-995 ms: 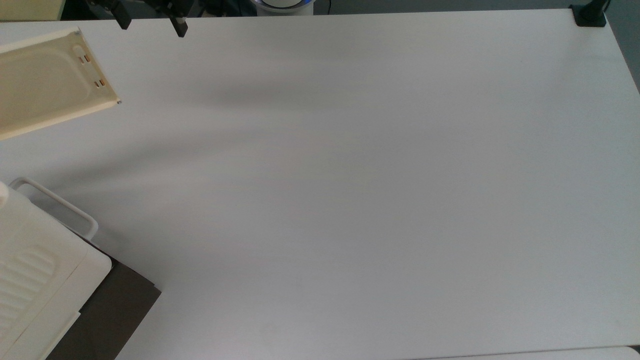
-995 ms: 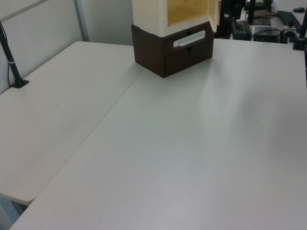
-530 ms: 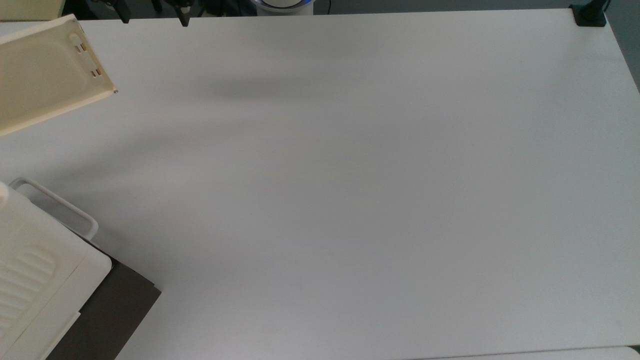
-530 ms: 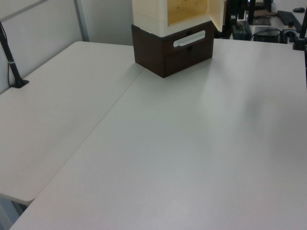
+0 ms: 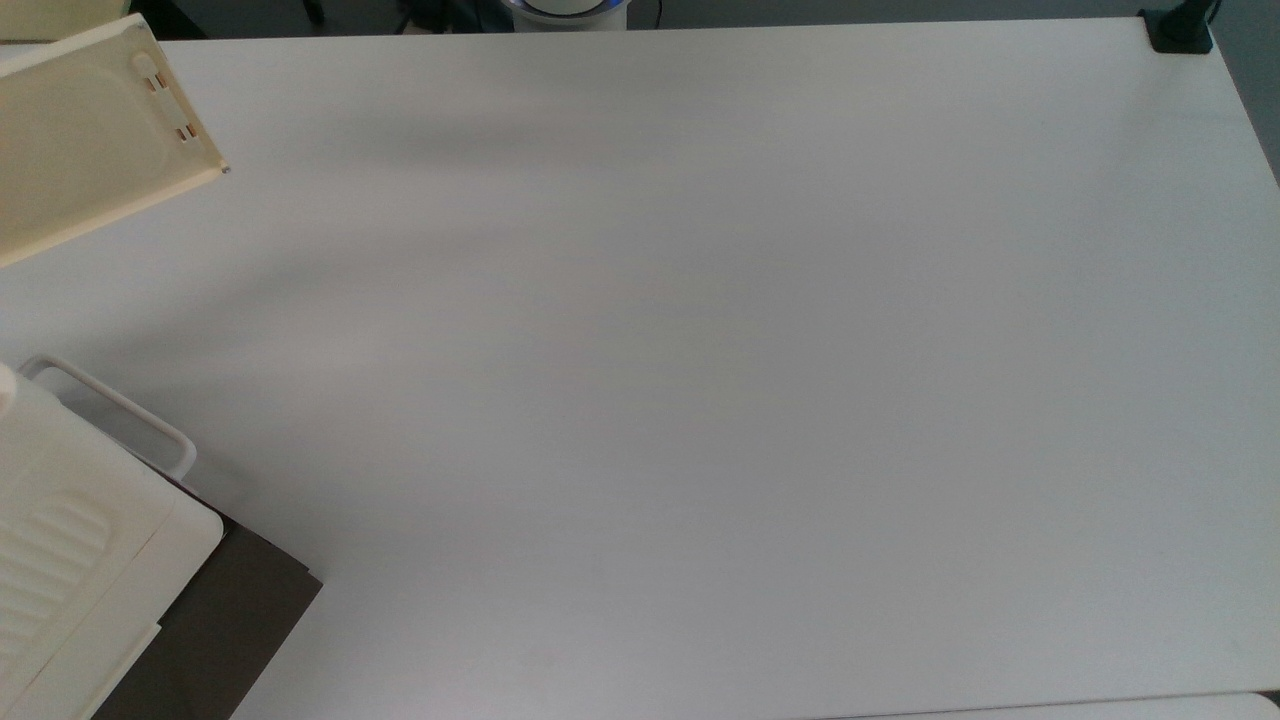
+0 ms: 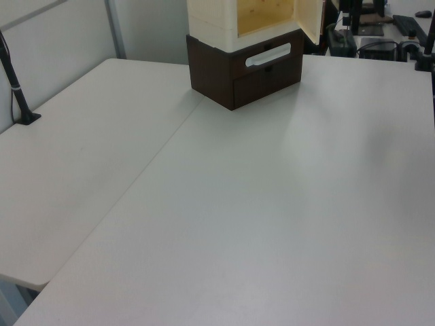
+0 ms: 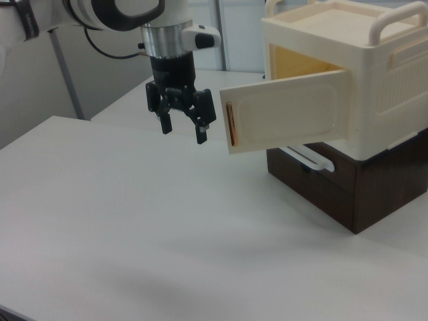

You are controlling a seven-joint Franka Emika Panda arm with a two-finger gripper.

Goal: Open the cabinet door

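Observation:
The cream cabinet door [image 7: 287, 120] stands swung wide open from the cream cabinet [image 7: 381, 73], baring a yellow wooden inside [image 7: 294, 63]. Its slim copper-orange handle [image 7: 231, 124] runs along the free edge. My gripper [image 7: 182, 132] hangs open and empty just off that edge, on the right view's left, apart from the handle and above the table. In the top view the cabinet door [image 5: 90, 140] sits at the upper left, with its handle fittings [image 5: 165, 95] showing. The left view catches the cabinet door [image 6: 309, 20] edge-on beside the open inside [image 6: 265, 15].
The cabinet rests on a dark brown base [image 7: 348, 194] with a white drawer handle [image 6: 268, 54]. A pale grey loop rail [image 5: 120, 410] and the ribbed cabinet top [image 5: 60, 560] sit at the top view's lower left. The white table [image 5: 700, 400] spreads wide. A black clamp [image 5: 1180, 30] grips its far corner.
The door has swung further open, its free edge moving toward the top view's upper left. The gripper's fingertips have slid out past the top view's upper edge.

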